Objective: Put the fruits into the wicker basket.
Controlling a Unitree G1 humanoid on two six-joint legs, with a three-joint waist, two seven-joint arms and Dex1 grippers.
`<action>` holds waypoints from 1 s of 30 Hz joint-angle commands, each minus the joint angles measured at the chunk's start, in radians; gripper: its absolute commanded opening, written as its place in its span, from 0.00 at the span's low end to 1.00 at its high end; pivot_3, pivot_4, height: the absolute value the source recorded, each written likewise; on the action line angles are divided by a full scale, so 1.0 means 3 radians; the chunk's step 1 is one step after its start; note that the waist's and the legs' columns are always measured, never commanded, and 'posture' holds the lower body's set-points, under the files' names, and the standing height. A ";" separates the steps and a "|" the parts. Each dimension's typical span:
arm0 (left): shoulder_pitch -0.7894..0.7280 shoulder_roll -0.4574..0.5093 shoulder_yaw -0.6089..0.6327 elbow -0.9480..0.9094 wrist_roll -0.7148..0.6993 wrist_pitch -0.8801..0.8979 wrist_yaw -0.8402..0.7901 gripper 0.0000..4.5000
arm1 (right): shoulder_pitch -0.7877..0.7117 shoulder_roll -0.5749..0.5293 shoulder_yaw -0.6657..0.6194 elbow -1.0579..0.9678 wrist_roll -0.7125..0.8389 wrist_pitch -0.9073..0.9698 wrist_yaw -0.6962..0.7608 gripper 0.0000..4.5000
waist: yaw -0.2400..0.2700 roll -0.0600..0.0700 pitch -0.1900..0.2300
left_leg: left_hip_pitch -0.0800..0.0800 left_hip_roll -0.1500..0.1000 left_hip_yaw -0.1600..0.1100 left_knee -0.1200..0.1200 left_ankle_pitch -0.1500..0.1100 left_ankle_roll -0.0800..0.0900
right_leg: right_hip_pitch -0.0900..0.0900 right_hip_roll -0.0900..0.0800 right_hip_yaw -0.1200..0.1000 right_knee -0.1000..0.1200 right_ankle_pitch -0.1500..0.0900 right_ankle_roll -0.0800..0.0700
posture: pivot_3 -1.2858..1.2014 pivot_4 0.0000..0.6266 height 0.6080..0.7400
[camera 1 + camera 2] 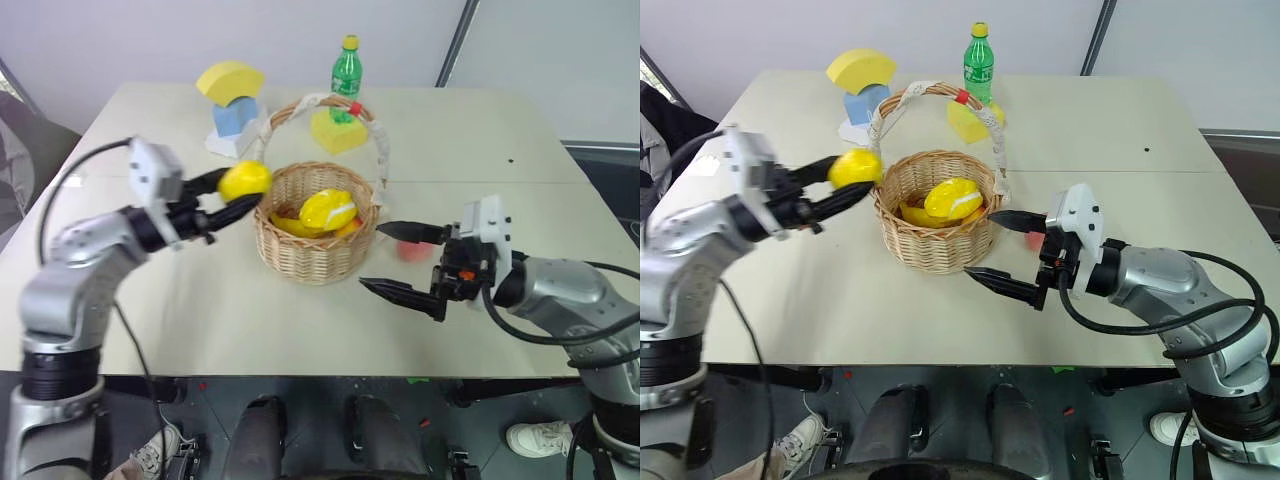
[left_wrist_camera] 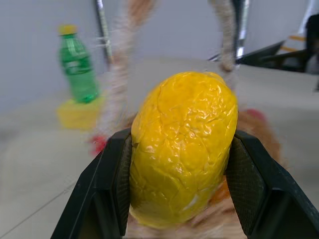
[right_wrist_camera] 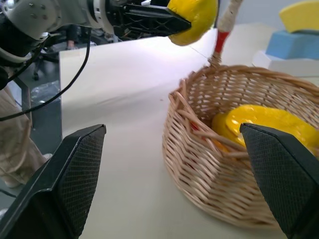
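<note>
The lemon [image 1: 244, 180] is pinched by the left gripper [image 1: 232, 196] just beside the basket [image 1: 315, 250] rim. The right gripper [image 1: 400, 262] is held spread near the peach [image 1: 411, 250] on the table [image 1: 480, 150].

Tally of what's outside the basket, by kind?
Fruit: 2 (lemon in the left gripper, peach on the table)
Foam blocks: 4 (yellow arch, blue block, white block, yellow cube)
Bottles: 1 (green bottle)
Total: 7

left gripper [image 1: 232, 197] clamped; right gripper [image 1: 398, 261] agape
</note>
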 commanded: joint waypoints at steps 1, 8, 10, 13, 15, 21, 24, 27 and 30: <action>-0.0172 -0.0191 -0.0275 0.0061 0.0229 0.0021 0.0242 0.52 | -0.0080 0.0005 -0.0144 0.0098 -0.0086 -0.0085 -0.0066 1.00 | -0.0020 0.0000 0.0000 | -0.0001 0.0000 0.0000 0.0000 0.0000 0.0000 | -0.0001 0.0001 0.0000 0.0000 0.0000 0.0001 | 0.52 0.24 1.00; -0.0254 -0.0494 -0.0276 0.0223 0.0160 -0.0056 0.0171 1.00 | -0.0119 0.0156 0.0020 0.0507 -0.0678 -0.0154 -0.0573 1.00 | -0.0050 0.0000 0.0000 | 0.0001 0.0005 -0.0009 -0.0012 0.0000 0.0001 | -0.0009 0.0016 0.0003 0.0004 0.0002 0.0006 | 0.52 0.24 1.00; -0.0160 -0.0449 -0.0199 0.0140 -0.0002 -0.0036 -0.0033 1.00 | -0.0188 0.0334 0.0110 0.0745 -0.0912 -0.0199 -0.0806 1.00 | -0.0057 0.0000 0.0000 | 0.0002 0.0006 -0.0010 -0.0012 0.0000 0.0001 | -0.0009 0.0018 0.0003 0.0005 -0.0001 0.0002 | 0.52 0.24 1.00; -0.0020 -0.0308 -0.0136 0.0016 -0.0169 0.0012 -0.0280 1.00 | -0.0259 0.0482 0.0175 0.0979 -0.1114 -0.0193 -0.0948 1.00 | -0.0056 0.0002 0.0000 | 0.0001 0.0005 -0.0009 -0.0012 0.0000 0.0001 | -0.0010 0.0017 0.0004 0.0005 -0.0001 0.0001 | 0.52 0.24 1.00; 0.0107 -0.0182 -0.0087 -0.0097 -0.0304 0.0066 -0.0440 1.00 | -0.0293 0.0545 0.0208 0.1157 -0.1211 -0.0186 -0.0992 1.00 | -0.0055 0.0002 0.0000 | 0.0000 0.0005 -0.0008 -0.0012 0.0000 0.0001 | -0.0011 0.0016 0.0005 0.0005 -0.0001 0.0001 | 0.52 0.24 1.00; 0.0427 0.0168 -0.0102 -0.0381 -0.0371 0.0153 -0.0601 1.00 | -0.0351 0.0661 0.0278 0.1619 -0.1421 -0.0196 -0.0979 1.00 | -0.0035 0.0002 0.0000 | -0.0001 0.0004 -0.0007 -0.0012 0.0000 0.0001 | -0.0011 0.0013 0.0004 0.0003 -0.0001 0.0000 | 0.52 0.24 1.00; 0.0505 0.0204 -0.0129 -0.0472 -0.0373 0.0156 -0.0581 1.00 | -0.0388 0.0687 0.0303 0.1758 -0.1507 -0.0218 -0.0965 1.00 | -0.0040 0.0002 0.0000 | -0.0002 0.0003 -0.0006 -0.0010 0.0000 0.0001 | -0.0010 0.0011 0.0004 0.0003 -0.0001 0.0000 | 0.52 0.24 1.00; 0.0547 0.0213 -0.0177 -0.0532 -0.0314 0.0136 -0.0545 1.00 | -0.0421 0.0717 0.0297 0.1834 -0.1545 -0.0240 -0.0944 0.88 | -0.0043 0.0002 0.0000 | -0.0001 0.0004 -0.0005 -0.0010 0.0000 0.0001 | -0.0010 0.0012 0.0005 0.0003 -0.0001 0.0000 | 0.52 0.24 1.00; 0.0562 0.0203 -0.0187 -0.0549 -0.0283 0.0090 -0.0538 1.00 | -0.0437 0.0722 0.0274 0.1811 -0.1572 -0.0285 -0.0909 0.63 | -0.0047 0.0002 0.0000 | -0.0001 0.0004 -0.0006 -0.0011 0.0000 0.0001 | -0.0010 0.0013 0.0005 0.0003 -0.0001 0.0001 | 0.52 0.24 1.00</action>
